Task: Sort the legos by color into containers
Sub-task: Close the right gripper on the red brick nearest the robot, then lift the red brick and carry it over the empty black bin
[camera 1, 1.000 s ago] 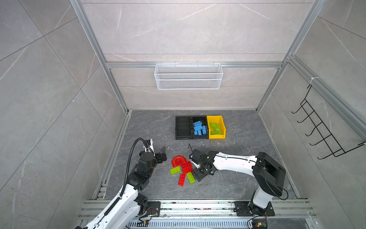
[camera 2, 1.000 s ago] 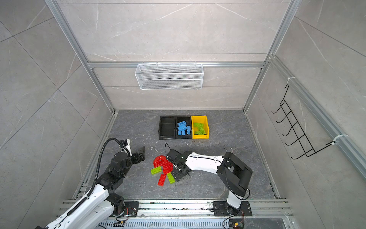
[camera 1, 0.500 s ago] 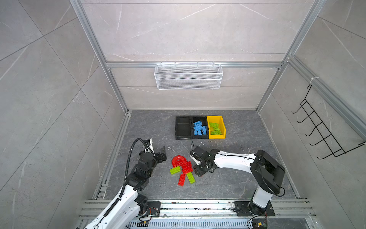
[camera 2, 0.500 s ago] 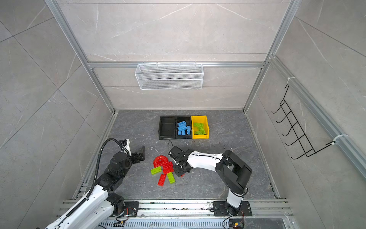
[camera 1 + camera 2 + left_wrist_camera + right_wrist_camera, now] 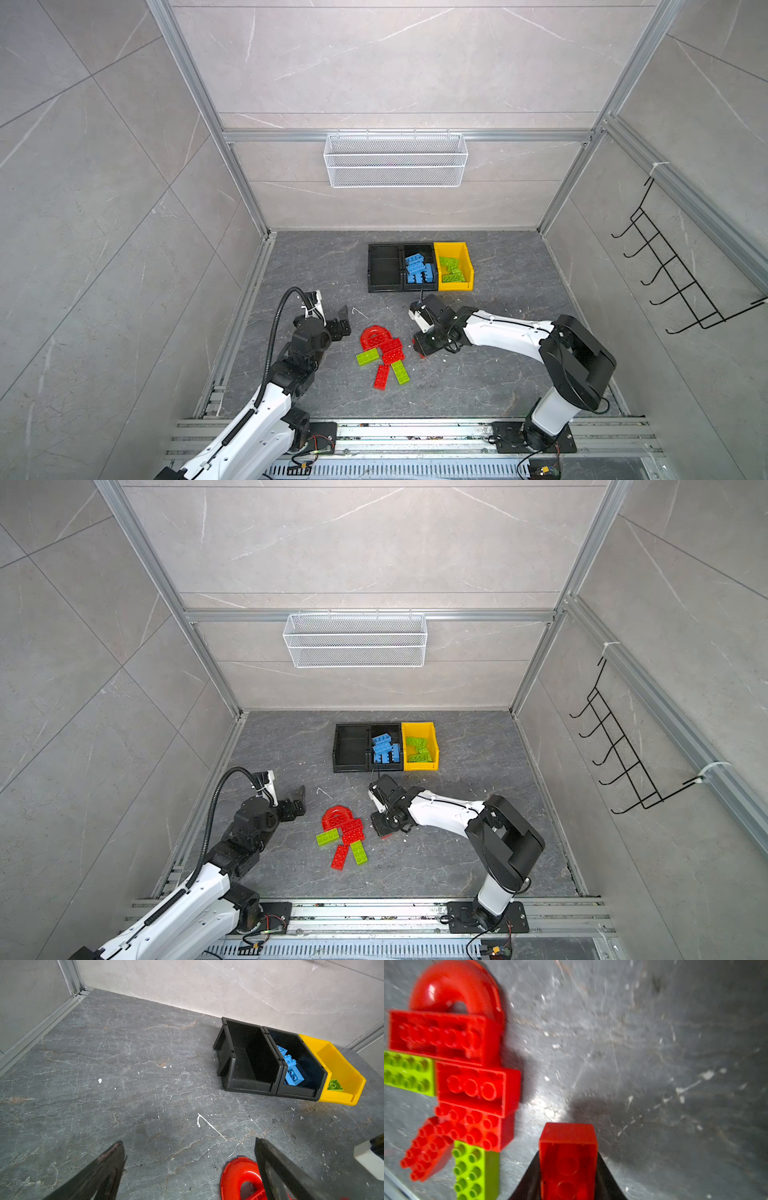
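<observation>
Clamping a red brick [image 5: 568,1169], right gripper [image 5: 568,1154] sits beside unsorted legos [image 5: 384,353].

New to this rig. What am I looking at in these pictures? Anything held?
Two white robot arms stand at a grey table, sorting toy bricks by colour. Two pictures look down from overhead, almost the same view; the other two come from a camera on each arm's wrist. The left claw is open and empty. The right claw grips a red brick. A loose pile of red and green bricks, with a red arch, lies between the arms. Behind it: an empty black bin, a middle black bin with blue bricks, a yellow bin with green bricks.
</observation>
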Controlling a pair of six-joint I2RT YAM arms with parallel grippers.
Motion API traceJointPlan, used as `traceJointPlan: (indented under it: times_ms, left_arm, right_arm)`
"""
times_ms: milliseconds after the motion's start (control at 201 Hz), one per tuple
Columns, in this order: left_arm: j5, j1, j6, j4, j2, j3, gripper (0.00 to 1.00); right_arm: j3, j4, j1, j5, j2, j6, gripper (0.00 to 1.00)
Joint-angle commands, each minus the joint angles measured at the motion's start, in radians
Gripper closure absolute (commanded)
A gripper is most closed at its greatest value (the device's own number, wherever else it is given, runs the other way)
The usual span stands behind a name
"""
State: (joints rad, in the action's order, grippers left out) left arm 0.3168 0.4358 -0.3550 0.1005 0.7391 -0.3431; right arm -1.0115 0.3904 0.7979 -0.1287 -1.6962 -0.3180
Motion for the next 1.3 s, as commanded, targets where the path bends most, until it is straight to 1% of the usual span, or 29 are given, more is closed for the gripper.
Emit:
traceJointPlan:
  times_ms: [0, 144, 264, 324, 557, 652, 722, 846, 1045, 1100, 1165, 1205, 1264, 1299]
  left_arm:
    - [0.032, -0.008, 0.003, 0.064, 0.019, 0.008, 0.01]
    - [-0.004, -0.008, 0.001, 0.051, 0.069, -0.025, 0.01]
    - [0.000, -0.008, -0.007, 0.062, 0.090, -0.018, 0.01]
    - [0.001, -0.008, -0.007, 0.066, 0.091, -0.016, 0.01]
    - [0.000, -0.008, 0.001, 0.077, 0.070, -0.006, 0.01]
    - [-0.014, -0.008, 0.002, 0.077, 0.057, -0.004, 0.01]
    - [-0.012, -0.008, 0.003, 0.075, 0.044, 0.000, 0.01]
    - [-0.002, -0.008, 0.007, 0.065, 0.011, 0.004, 0.01]
    - [0.006, -0.008, 0.009, 0.069, -0.052, 0.027, 0.01]
    - [0.002, -0.008, 0.009, 0.071, -0.056, 0.029, 0.01]
    - [0.004, -0.008, 0.008, 0.066, -0.053, 0.026, 0.01]
    - [0.003, -0.008, 0.010, 0.062, -0.050, 0.023, 0.01]
    - [-0.001, -0.008, 0.008, 0.063, -0.047, 0.021, 0.01]
    - [-0.002, -0.008, 0.008, 0.064, -0.046, 0.021, 0.01]
  right_arm:
    - [-0.123, -0.045, -0.008, -0.015, -0.023, 0.028, 0.77]
    - [-0.260, -0.083, -0.028, -0.035, -0.115, 0.058, 0.78]
    - [-0.402, -0.091, -0.056, -0.033, -0.213, 0.085, 0.78]
    - [-0.457, -0.106, -0.077, -0.043, -0.252, 0.084, 0.78]
    - [-0.623, -0.151, -0.137, -0.010, -0.380, 0.099, 0.77]
    - [-0.687, -0.153, -0.154, -0.012, -0.428, 0.102, 0.74]
    - [-0.740, -0.145, -0.157, -0.005, -0.459, 0.104, 0.73]
    - [-0.830, -0.102, -0.160, 0.032, -0.499, 0.109, 0.66]
    - [-0.906, -0.075, -0.169, 0.026, -0.534, 0.083, 0.64]
    - [-0.941, -0.044, -0.169, 0.020, -0.552, 0.084, 0.61]
    - [-0.975, -0.011, -0.169, 0.015, -0.567, 0.089, 0.45]
    - [-0.986, 0.004, -0.169, 0.016, -0.570, 0.092, 0.37]
    - [-0.987, 0.014, -0.170, 0.017, -0.560, 0.096, 0.28]
    - [-0.978, 0.014, -0.170, 0.015, -0.549, 0.098, 0.26]
